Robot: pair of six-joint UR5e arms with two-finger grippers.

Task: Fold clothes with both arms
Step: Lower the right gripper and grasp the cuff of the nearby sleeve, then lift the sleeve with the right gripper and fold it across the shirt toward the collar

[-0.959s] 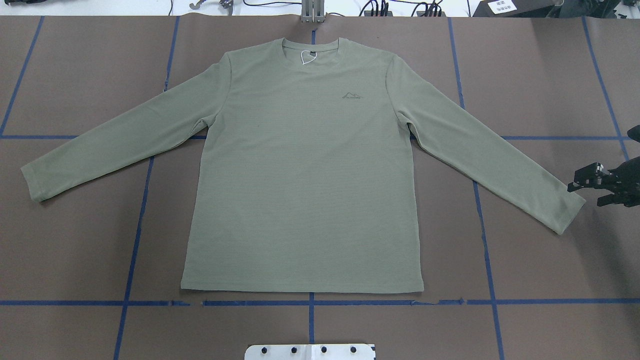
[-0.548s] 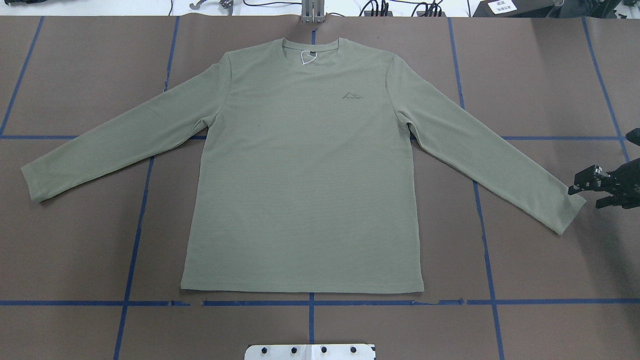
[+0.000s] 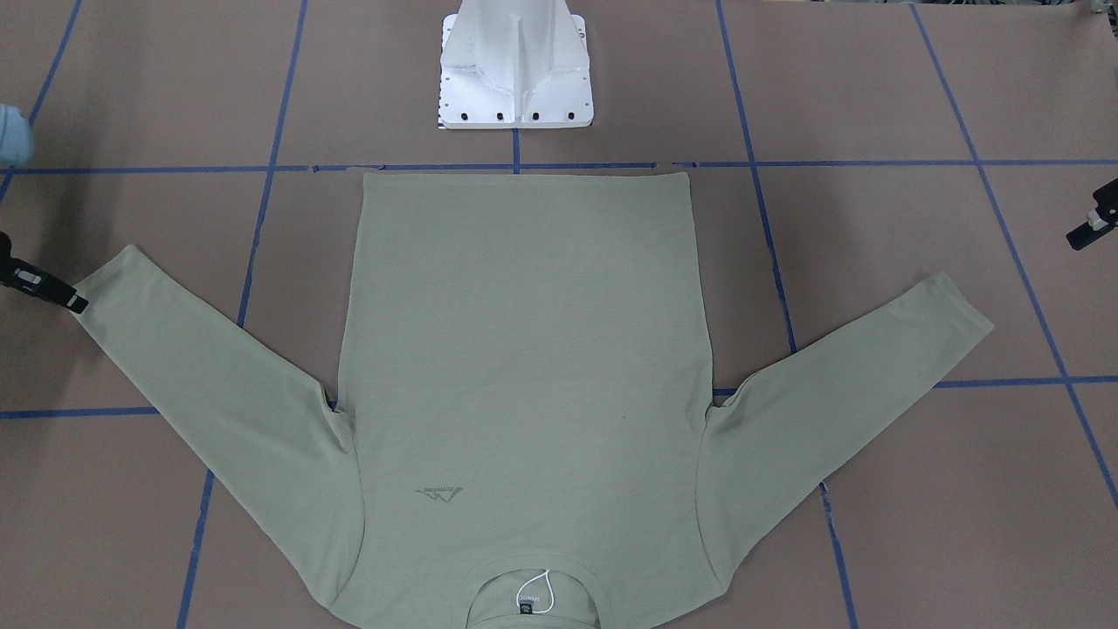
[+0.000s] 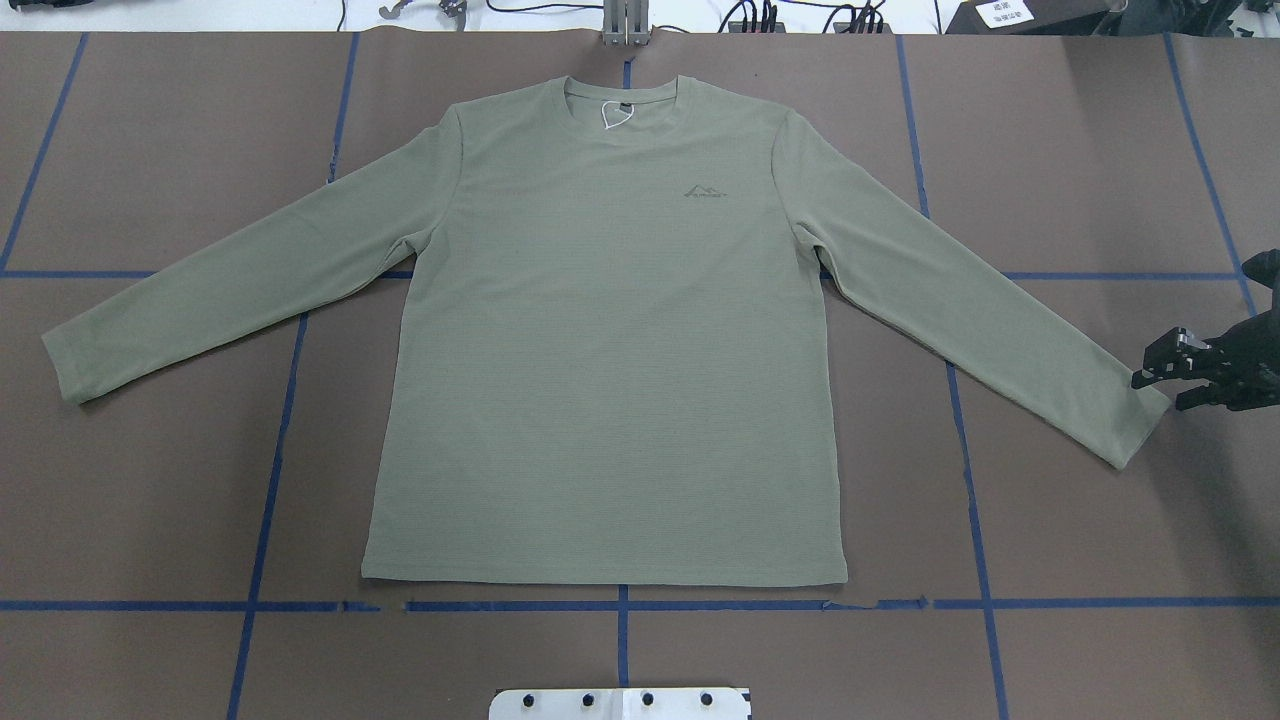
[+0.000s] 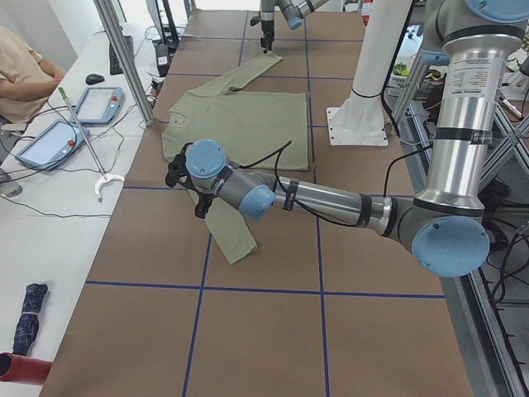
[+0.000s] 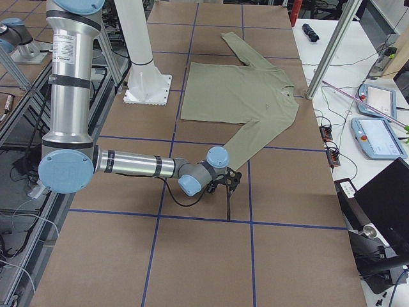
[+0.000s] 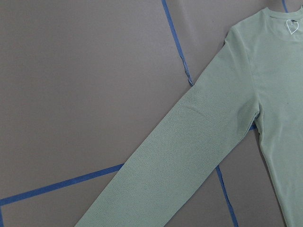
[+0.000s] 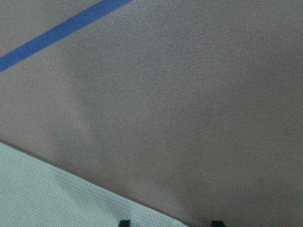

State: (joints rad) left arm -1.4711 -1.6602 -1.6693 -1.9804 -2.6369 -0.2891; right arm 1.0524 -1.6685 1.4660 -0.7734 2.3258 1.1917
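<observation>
The pale green long-sleeved shirt [image 4: 610, 340] lies flat and face up, sleeves spread, collar [image 4: 620, 100] at the far side. My right gripper [image 4: 1158, 392] is open at the table's right edge, its tips at the right sleeve's cuff [image 4: 1135, 425]. In the right wrist view both fingertips [image 8: 124, 222] stand apart, one over the cuff and one over the brown mat, with the cuff's edge [image 8: 57, 194] reaching between them. Only part of my left gripper [image 3: 1092, 229] shows, beyond the left sleeve [image 3: 873, 349]; it is open. Its wrist camera looks down on that sleeve [image 7: 189, 151] from high up.
The brown mat [image 4: 1060, 150] is marked with a grid of blue tape [image 4: 620, 605]. The white pedestal base [image 3: 515, 70] stands just behind the shirt's hem. A side bench holds tablets [image 5: 50, 141], cables and a seated person [image 5: 21, 74].
My right gripper has come down a little at the right cuff. The shirt has not moved.
</observation>
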